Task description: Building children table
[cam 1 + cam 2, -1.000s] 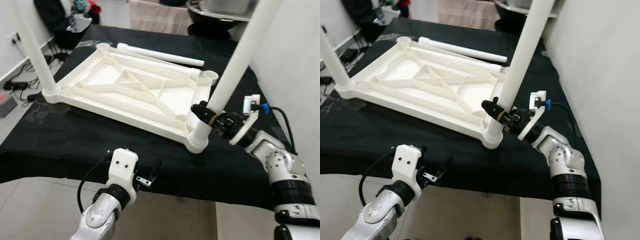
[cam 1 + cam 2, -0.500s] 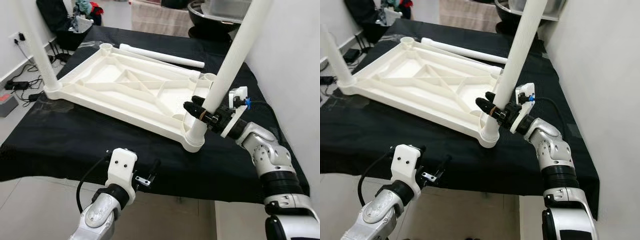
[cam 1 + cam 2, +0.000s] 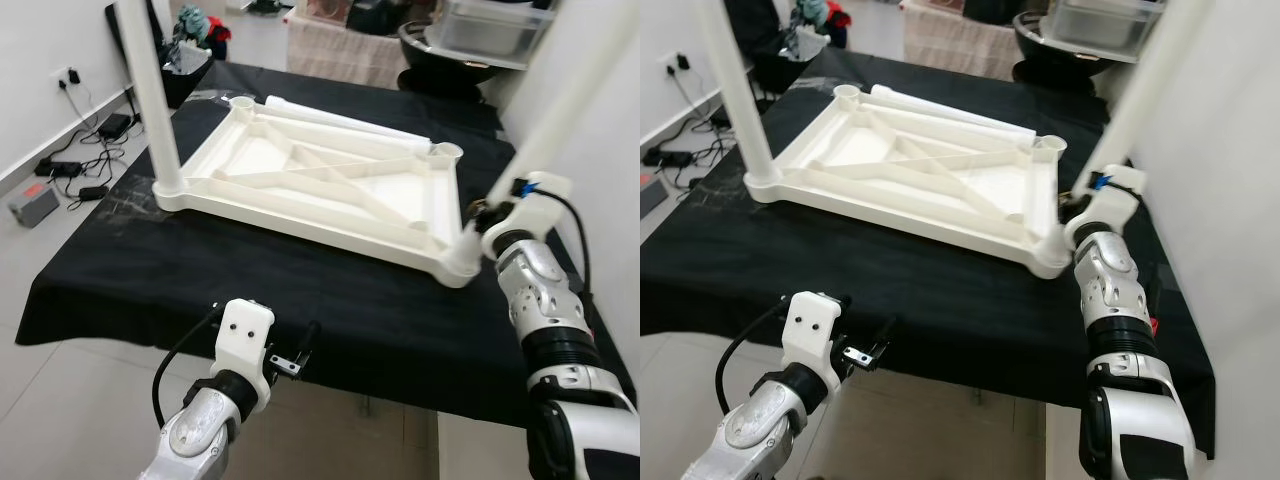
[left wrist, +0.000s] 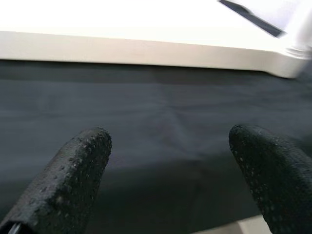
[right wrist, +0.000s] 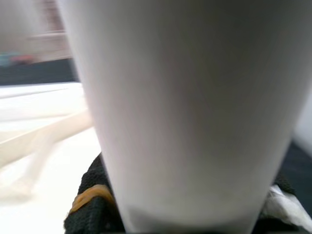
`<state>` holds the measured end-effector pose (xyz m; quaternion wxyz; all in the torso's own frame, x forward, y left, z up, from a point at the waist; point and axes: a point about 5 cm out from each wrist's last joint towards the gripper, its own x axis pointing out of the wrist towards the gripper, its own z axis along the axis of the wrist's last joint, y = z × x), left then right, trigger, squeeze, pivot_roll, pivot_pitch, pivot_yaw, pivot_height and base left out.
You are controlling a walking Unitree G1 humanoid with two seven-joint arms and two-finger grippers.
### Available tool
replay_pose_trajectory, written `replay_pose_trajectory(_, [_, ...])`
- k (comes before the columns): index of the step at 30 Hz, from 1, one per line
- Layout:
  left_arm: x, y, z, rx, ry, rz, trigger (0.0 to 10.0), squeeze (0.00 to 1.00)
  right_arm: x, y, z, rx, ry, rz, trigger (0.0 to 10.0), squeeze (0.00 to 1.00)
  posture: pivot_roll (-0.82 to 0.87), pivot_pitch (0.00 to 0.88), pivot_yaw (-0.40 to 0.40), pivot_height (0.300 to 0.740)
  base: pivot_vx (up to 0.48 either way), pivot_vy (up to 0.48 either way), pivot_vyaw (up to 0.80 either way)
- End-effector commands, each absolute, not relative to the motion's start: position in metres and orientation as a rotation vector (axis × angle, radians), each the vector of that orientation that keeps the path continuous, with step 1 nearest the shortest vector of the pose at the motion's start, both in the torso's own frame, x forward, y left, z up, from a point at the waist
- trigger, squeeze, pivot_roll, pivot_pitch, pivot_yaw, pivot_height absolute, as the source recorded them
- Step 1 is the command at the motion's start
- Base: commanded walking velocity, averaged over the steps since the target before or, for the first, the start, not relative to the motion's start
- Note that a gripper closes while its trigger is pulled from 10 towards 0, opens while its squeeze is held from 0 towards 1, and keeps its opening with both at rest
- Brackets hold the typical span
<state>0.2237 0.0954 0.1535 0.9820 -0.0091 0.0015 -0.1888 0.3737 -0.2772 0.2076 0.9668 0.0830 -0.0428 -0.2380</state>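
An upturned white plastic tabletop (image 3: 320, 185) lies on a table under a black cloth (image 3: 150, 270). One white leg (image 3: 150, 90) stands upright in its near left corner. A second leg (image 3: 570, 95) rises from the near right corner socket (image 3: 462, 262), leaning right. My right gripper (image 3: 480, 213) is shut on this leg just above the socket. In the right wrist view the leg (image 5: 185, 107) is pressed close, with black fingers (image 5: 90, 204) beside it. A loose leg (image 3: 340, 118) lies along the far edge. My left gripper (image 4: 170, 146) hangs open below the table's front edge.
A white wall (image 3: 600, 180) runs close along the right of the table. Cables and a grey box (image 3: 35, 203) lie on the floor at the left. Bins and a dark basin (image 3: 450, 60) stand behind the table.
The camera has shifted, so the tabletop sits differently in the picture. My right gripper stays shut on the leg, which now leans further right. The left arm has not moved.
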Motion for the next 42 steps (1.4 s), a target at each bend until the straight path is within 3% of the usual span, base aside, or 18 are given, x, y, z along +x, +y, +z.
replay_pose_trajectory(1, [0.223,0.095,0.150,-0.018,0.021,-0.383,10.0,0.00,0.357,-0.297,0.169,0.149,0.097,-0.691,0.0,0.00,0.08,0.165,-0.124,0.740,0.000,0.000,0.00])
replay_pose_trajectory(3, [0.223,0.095,0.150,-0.018,0.021,-0.384,10.0,0.00,0.352,-0.295,0.167,0.105,0.114,-0.810,0.5,0.00,0.08,0.165,-0.124,0.740,0.000,0.000,0.00])
replay_pose_trajectory(4, [0.223,0.095,0.150,-0.017,0.021,-0.384,10.0,0.00,0.355,-0.288,0.170,0.113,0.099,-0.796,10.0,0.00,0.08,0.166,-0.124,0.740,0.000,0.000,0.00])
replay_pose_trajectory(7, [0.223,0.095,0.150,-0.017,0.021,-0.383,10.0,0.00,0.371,-0.267,0.184,0.200,-0.011,-0.629,10.0,0.00,0.07,0.163,-0.121,0.740,0.000,0.000,0.00])
replay_pose_trajectory(8, [0.223,0.094,0.150,-0.017,0.021,-0.384,10.0,0.00,0.376,-0.258,0.189,0.259,-0.060,-0.530,10.0,1.00,0.07,0.163,-0.121,0.740,0.000,0.000,0.00])
replay_pose_trajectory(13, [0.223,0.094,0.149,-0.016,0.022,-0.385,10.0,0.00,0.385,-0.240,0.200,0.371,-0.144,-0.295,10.0,1.00,0.08,0.157,-0.126,0.740,0.000,0.000,0.00])
replay_pose_trajectory(14, [0.222,0.094,0.149,-0.017,0.021,-0.385,10.0,0.00,0.388,-0.231,0.201,0.465,-0.128,-0.128,10.0,0.00,0.08,0.157,-0.126,0.740,0.000,0.000,0.00])
replay_pose_trajectory(15, [0.222,0.094,0.149,-0.017,0.021,-0.385,10.0,0.00,0.388,-0.231,0.201,0.465,-0.128,-0.128,10.0,0.00,0.08,0.157,-0.126,0.740,0.000,0.000,0.00])
replay_pose_trajectory(16, [0.222,0.094,0.149,-0.017,0.021,-0.384,10.0,0.00,0.389,-0.224,0.203,0.553,-0.116,0.008,10.0,0.00,0.07,0.155,-0.125,0.740,0.000,0.000,0.00])
replay_pose_trajectory(18, [0.222,0.093,0.149,-0.019,0.021,-0.386,10.0,0.00,0.381,-0.222,0.205,0.504,-0.127,0.259,10.0,0.00,0.08,0.154,-0.127,0.740,0.000,0.000,0.00])
replay_pose_trajectory(19, [0.222,0.093,0.149,-0.019,0.021,-0.386,10.0,0.00,0.381,-0.222,0.205,0.504,-0.127,0.259,10.0,0.00,0.08,0.154,-0.127,0.740,0.000,0.000,0.00])
replay_pose_trajectory(24, [0.222,0.093,0.149,-0.019,0.021,-0.387,10.0,0.00,0.352,-0.214,0.213,0.537,-0.159,0.753,10.0,0.00,0.08,0.147,-0.130,0.740,0.000,0.000,0.00])
replay_pose_trajectory(31, [0.222,0.094,0.149,-0.017,0.023,-0.387,10.0,0.00,0.335,-0.197,0.212,0.412,-0.116,1.047,10.0,0.00,0.08,0.143,-0.126,0.740,0.000,0.000,0.00])
replay_pose_trajectory(32, [0.222,0.094,0.148,-0.017,0.023,-0.388,10.0,0.00,0.338,-0.192,0.211,0.372,-0.102,1.041,0.0,0.00,0.08,0.143,-0.125,0.740,0.000,0.000,0.00])
replay_pose_trajectory(36, [0.221,0.094,0.149,-0.015,0.023,-0.390,10.0,0.00,0.342,-0.185,0.211,0.306,-0.098,1.019,0.0,0.00,0.08,0.144,-0.125,0.740,0.000,0.000,0.00])
replay_pose_trajectory(38, [0.221,0.094,0.148,-0.014,0.023,-0.390,10.0,0.00,0.357,-0.187,0.216,0.247,-0.137,0.841,0.0,0.00,0.08,0.143,-0.125,0.740,0.000,0.000,0.00])
replay_pose_trajectory(42, [0.221,0.095,0.148,-0.014,0.024,-0.390,10.0,0.00,0.365,-0.191,0.222,0.221,-0.182,0.730,0.0,0.00,0.08,0.145,-0.123,0.740,0.000,0.000,0.00])
